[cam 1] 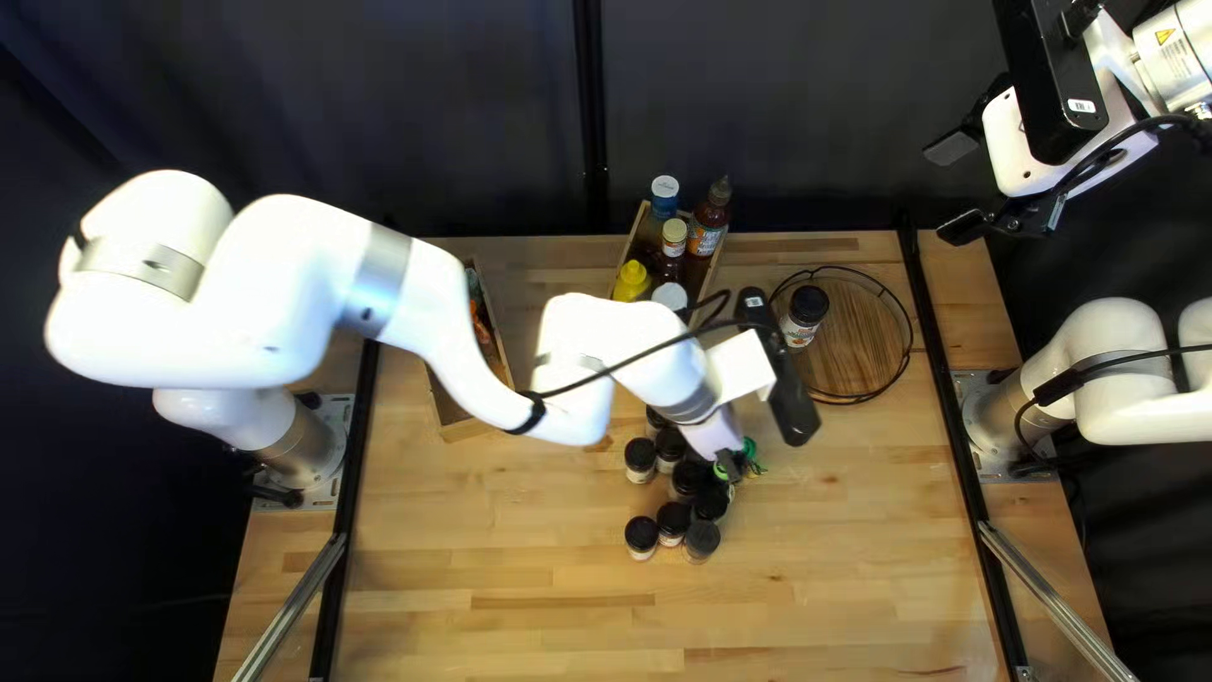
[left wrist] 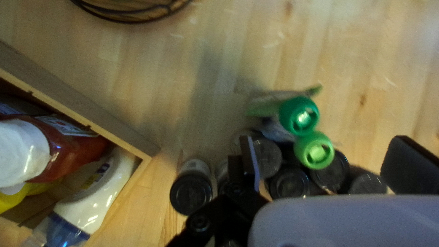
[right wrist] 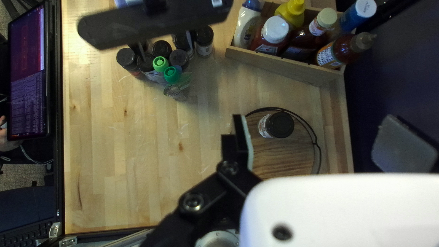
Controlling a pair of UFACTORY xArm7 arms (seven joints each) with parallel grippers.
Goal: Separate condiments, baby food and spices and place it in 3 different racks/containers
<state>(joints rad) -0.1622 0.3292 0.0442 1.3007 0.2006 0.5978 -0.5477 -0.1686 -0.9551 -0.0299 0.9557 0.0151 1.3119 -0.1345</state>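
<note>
Wanting L gripper centered on green caps b4 I close; fingers wide, mustn't tip spice jars

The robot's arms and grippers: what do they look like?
Left arm and right arm are white and rounded, with silvery bands and black cables; a yellow warning triangle marks the right wrist. Left gripper and right gripper have black linkages and flat fingers, the right's faced with greyish pads.
</note>
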